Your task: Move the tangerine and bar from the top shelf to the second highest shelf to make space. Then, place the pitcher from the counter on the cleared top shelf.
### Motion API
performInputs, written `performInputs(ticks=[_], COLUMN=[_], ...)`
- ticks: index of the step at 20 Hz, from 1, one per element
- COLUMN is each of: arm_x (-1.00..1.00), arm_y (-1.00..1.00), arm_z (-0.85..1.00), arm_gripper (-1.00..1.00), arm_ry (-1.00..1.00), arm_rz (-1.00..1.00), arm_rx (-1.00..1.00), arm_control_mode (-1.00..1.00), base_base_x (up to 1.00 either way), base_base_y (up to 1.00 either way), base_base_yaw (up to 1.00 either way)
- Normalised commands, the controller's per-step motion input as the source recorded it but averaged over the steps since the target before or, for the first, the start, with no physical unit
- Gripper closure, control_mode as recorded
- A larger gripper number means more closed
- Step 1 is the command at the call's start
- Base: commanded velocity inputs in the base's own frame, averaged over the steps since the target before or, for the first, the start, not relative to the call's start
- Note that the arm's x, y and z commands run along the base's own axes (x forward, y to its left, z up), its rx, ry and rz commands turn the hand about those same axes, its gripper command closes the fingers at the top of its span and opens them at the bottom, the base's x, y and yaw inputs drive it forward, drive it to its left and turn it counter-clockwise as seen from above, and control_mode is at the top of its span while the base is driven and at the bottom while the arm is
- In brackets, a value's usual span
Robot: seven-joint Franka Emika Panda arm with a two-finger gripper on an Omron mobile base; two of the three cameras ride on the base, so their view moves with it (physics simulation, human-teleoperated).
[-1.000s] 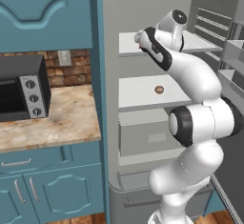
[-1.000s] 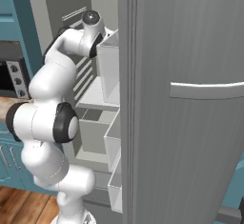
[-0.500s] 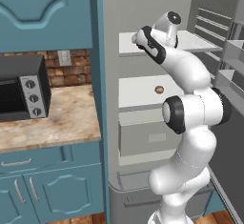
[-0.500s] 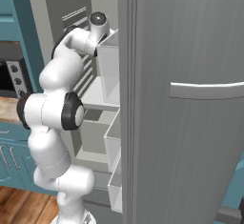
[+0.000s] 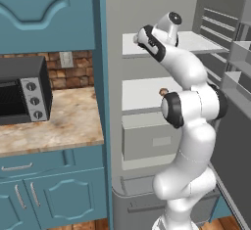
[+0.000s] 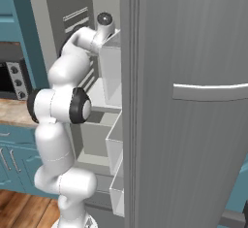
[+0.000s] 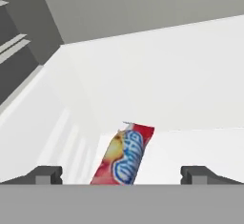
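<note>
The bar [image 7: 125, 157] lies on the top shelf [image 7: 190, 99], between the end effector [image 7: 121, 174] fingertips

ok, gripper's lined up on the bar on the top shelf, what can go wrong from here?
1. The bar lies flat and thin on the top shelf; the open gripper could close above it, or scrape the shelf.
2. The bar runs lengthwise between the fingertips; a push could slide it deeper in.
3. The elbow sits near the door bins; pulling out may clip them.
</note>
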Motion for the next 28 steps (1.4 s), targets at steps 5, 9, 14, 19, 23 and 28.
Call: performInputs(ticks=[5, 9, 14, 19, 23, 28], arm_x=[0.31, 0.11, 0.01, 0.0, 0.0, 0.0], arm_y=[0.0, 0.0, 0.0, 0.0, 0.0, 0.02], arm_z=[-0.18, -0.38, -0.49, -0.62, -0.76, -0.79], arm_gripper=[-1.0, -1.0, -1.0, -1.0, -1.0, 1.0], arm_ry=[0.0, 0.02, 0.03, 0.03, 0.05, 0.06], arm_rz=[0.01, 0.0, 0.0, 0.0, 0.0, 0.0], arm_rx=[0.0, 0.0, 0.0, -0.03, -0.09, -0.11], arm_control_mode=[-1.0, -1.0, -1.0, -1.0, -1.0, -1.0], base_base_x=[0.0, 0.0, 0.0, 0.0, 0.0, 0.0], base_base_y=[0.0, 0.0, 0.0, 0.0, 0.0, 0.0], base_base_yaw=[0.0, 0.0, 0.0, 0.0, 0.0, 0.0])
